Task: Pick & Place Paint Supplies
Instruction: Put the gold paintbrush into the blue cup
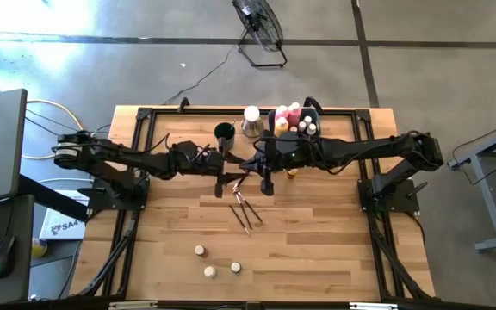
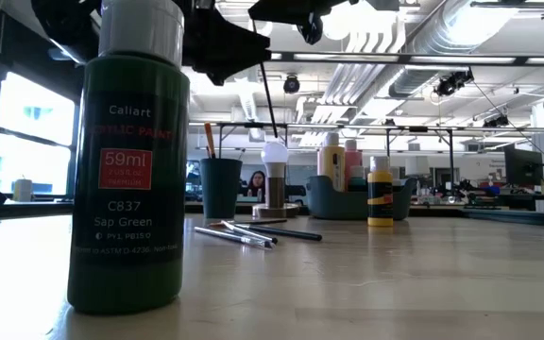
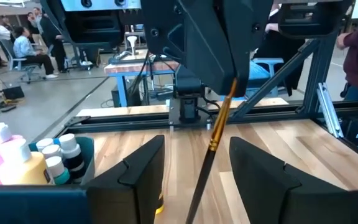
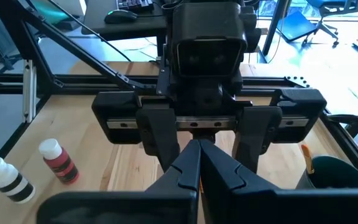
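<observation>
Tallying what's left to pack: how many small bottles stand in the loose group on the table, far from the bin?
3, seen from above: left bottle, middle bottle nearest the table edge, right bottle. None seems hidden.

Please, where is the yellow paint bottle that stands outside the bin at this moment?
In the low view the yellow paint bottle stands upright on the table, just in front of the right part of the grey-blue bin. In the high view it lies mostly hidden under the right arm.
</observation>
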Action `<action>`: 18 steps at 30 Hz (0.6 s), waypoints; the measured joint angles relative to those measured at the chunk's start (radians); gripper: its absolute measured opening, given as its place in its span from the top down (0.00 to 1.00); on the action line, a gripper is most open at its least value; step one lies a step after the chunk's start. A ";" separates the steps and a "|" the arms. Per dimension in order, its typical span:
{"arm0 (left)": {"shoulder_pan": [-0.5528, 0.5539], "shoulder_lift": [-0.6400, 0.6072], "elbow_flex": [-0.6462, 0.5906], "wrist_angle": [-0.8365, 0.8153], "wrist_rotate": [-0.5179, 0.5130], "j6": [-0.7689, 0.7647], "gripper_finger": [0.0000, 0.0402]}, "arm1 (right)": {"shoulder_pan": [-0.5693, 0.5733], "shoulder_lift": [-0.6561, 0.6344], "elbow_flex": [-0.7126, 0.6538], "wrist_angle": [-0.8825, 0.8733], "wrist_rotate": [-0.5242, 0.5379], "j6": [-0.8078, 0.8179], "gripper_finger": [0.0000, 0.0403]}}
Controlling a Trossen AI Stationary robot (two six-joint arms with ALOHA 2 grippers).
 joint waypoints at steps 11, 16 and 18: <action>0.000 0.000 0.000 -0.001 0.000 -0.001 0.78 | 0.000 0.001 0.000 0.000 0.000 0.000 1.00; 0.000 0.000 0.000 -0.001 -0.001 -0.001 0.86 | 0.000 0.001 0.000 0.000 0.000 0.000 1.00; 0.000 0.000 0.000 -0.001 -0.001 -0.001 0.88 | 0.000 0.001 0.000 -0.001 0.000 0.000 1.00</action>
